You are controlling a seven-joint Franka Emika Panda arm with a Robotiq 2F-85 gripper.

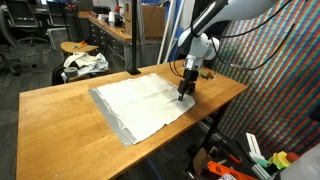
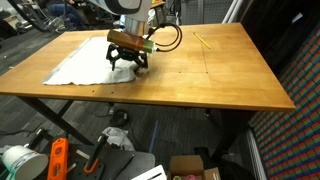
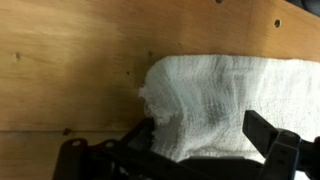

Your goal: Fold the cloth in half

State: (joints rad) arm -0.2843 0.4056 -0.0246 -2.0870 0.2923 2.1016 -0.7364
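**Fold not yet begun: open over the cloth's corner**

In an exterior view, the cloth (image 1: 140, 103) lies spread flat on the wooden table (image 1: 60, 110), with no edge brought over onto another. I judge that the whole fold is left to do: grip, lift, carry across, lay down. I, the gripper (image 1: 186, 92), hang at the cloth's edge on the arm's side, low over the fabric. From here I cannot tell whether I touch it.

In an exterior view from the opposite side, the cloth (image 2: 80, 65) reaches away from me towards the table's far corner, flat with a few soft wrinkles. My gripper (image 2: 127, 62) sits over the end of the cloth nearest the table's middle, and the bare tabletop (image 2: 220, 70) runs on beyond. My fingers point down and stand apart, and nothing hangs from them.

In the wrist view, my fingers (image 3: 262, 135) are spread wide, one on each side of the picture's lower edge. Between them lies a rounded corner of the cloth (image 3: 235, 95), slightly bunched, with the wood (image 3: 70, 70) showing beside it. The fabric rests on the table and is not pinched. Whether a pad brushes it, I cannot tell. I hold nothing, so the next thing needed, as I judge it, is to close on this corner.
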